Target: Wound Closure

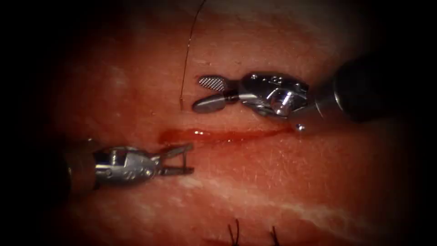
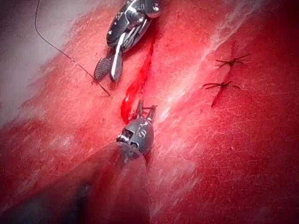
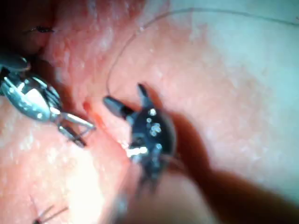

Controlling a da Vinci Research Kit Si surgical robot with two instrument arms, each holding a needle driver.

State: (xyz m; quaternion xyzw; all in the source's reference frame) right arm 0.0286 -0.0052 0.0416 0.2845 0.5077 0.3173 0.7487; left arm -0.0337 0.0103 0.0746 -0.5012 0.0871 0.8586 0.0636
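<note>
Risk: the thread [image 1: 185, 59] entered the tissue [image 1: 282, 182] at one point, just at 9 o'clock of the right tool [image 1: 205, 94]; with both tools empty, I judged that a careless sweep of the open jaws could snag it and tug that entry.
Risk, second: the left tool [image 1: 189, 158] sat close on the cut's [image 1: 218, 135] 9 o'clock end, where red fluid [image 1: 195, 133] pooled; a dip there could nick the edge.
Right tool: jaws moderately apart, holding nothing, above the tissue at 12 o'clock of the cut.
Left tool: jaws a little apart, holding nothing, tips near the cut's end at its 6 o'clock side.
Needle: I could not make it out; neither tool held it.
Thread: ran from 12 o'clock down into the tissue, held by no tool.
Stitches [image 2: 226, 72]: two tied knots lay in a second cut, well apart.
</note>
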